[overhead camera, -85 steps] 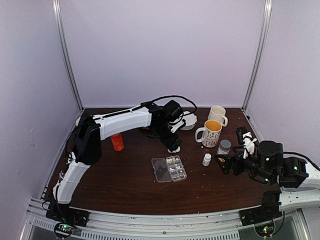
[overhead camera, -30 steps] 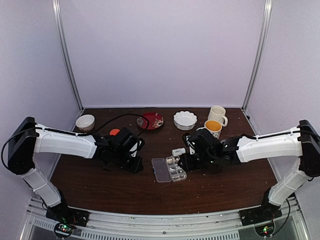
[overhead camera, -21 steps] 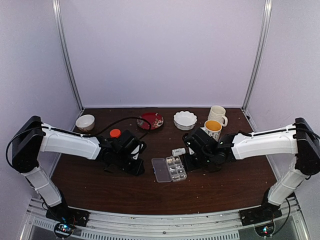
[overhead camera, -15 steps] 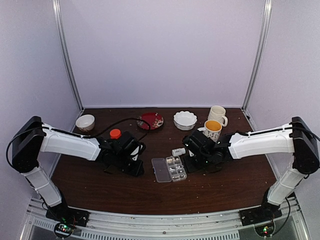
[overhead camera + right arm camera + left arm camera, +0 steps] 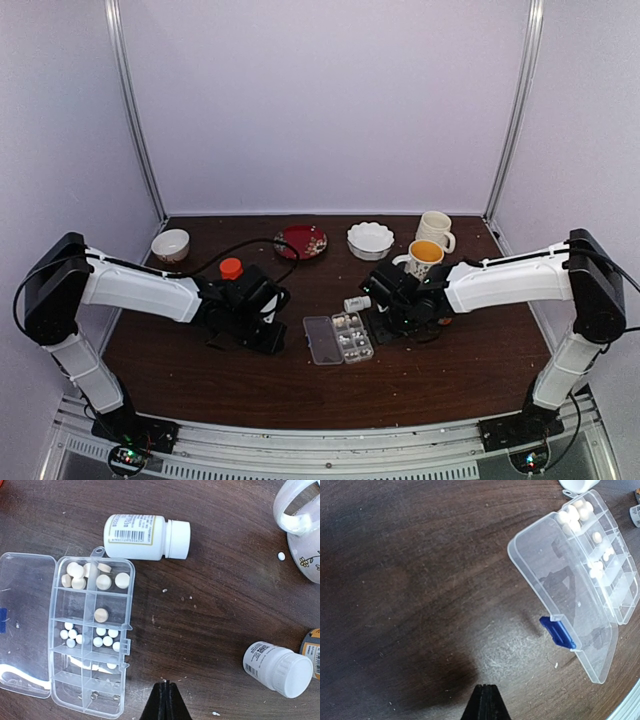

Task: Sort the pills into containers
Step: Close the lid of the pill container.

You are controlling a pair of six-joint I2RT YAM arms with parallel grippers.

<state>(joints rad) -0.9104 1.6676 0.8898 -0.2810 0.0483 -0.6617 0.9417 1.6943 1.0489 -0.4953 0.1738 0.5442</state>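
step: between picks, pill box (image 5: 22,605) lid open | left gripper (image 5: 484,702), right gripper (image 5: 165,700): both pinched shut, nothing visibly held | next: both grippers to pill box, left one swings lid up to close it

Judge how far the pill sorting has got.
Done: the pill box lies open, with beige tablets in one end's cells and small white pills in a middle row. In hand: nothing; the left gripper and right gripper are shut and empty. Left: the other end's cells look nearly bare, and a loose pill lies by the mug.
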